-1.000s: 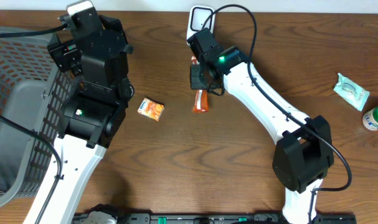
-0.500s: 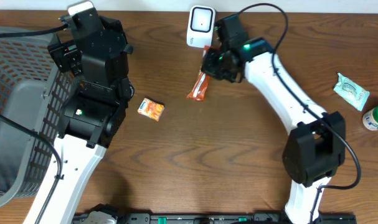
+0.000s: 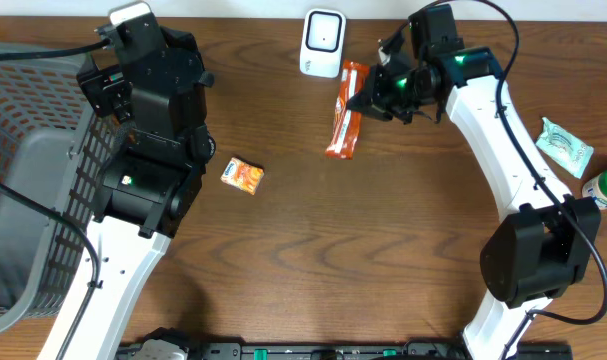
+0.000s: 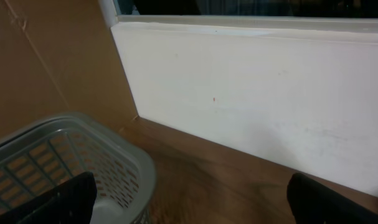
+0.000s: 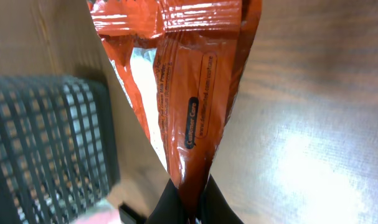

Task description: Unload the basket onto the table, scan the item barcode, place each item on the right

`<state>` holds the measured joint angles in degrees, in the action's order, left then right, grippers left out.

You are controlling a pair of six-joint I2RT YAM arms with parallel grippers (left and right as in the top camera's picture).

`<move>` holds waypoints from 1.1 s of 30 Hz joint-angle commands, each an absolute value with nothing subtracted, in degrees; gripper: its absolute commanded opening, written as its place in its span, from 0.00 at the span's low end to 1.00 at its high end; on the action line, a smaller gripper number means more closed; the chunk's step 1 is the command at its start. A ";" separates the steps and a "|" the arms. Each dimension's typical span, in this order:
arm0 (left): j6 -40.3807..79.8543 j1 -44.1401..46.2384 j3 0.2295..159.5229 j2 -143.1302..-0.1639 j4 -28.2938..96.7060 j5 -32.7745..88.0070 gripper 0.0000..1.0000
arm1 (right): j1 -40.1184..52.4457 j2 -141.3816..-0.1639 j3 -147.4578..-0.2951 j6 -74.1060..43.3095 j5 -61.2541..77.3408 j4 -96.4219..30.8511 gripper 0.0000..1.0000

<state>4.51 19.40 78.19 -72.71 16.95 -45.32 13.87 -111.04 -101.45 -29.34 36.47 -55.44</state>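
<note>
Jutting from the clenched jaws of the right gripper [image 3: 369,99], the likely light, floppy orange foil packet [image 3: 345,118] suits end-seam pinching; left gripper [image 4: 189,183] gapes.

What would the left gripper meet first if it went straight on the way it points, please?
Probably the white wall; the left gripper passes right of the basket, though depth is unclear.

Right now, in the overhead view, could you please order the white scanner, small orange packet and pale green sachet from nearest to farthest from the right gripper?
From the right gripper, holding the orange wrapper:
1. white scanner, just up-left.
2. small orange packet, lower left, mid-table.
3. pale green sachet, far right.
</note>
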 commanded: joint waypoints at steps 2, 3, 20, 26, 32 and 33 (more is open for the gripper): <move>5.04 19.38 77.84 -72.99 17.17 -45.50 0.98 | 15.07 -109.82 -102.00 -25.10 39.16 -58.11 0.01; 5.04 19.38 77.84 -72.99 17.17 -45.50 0.98 | 15.35 -109.73 -102.00 -24.80 39.16 -59.09 0.01; 5.04 19.38 77.84 -72.99 17.17 -45.50 0.98 | 18.09 -106.06 -101.95 -21.19 27.53 -62.30 0.02; 5.06 19.38 77.84 -72.99 17.17 -45.50 0.98 | 22.57 -106.45 -99.83 -21.58 -10.11 -52.34 0.02; 5.04 19.38 77.84 -72.99 17.17 -45.50 0.98 | 25.61 -109.75 -97.95 -10.15 -23.22 -33.58 0.02; 5.06 19.38 77.84 -72.99 17.17 -45.50 0.98 | 25.61 -110.54 -97.95 -8.71 -24.27 -30.85 0.02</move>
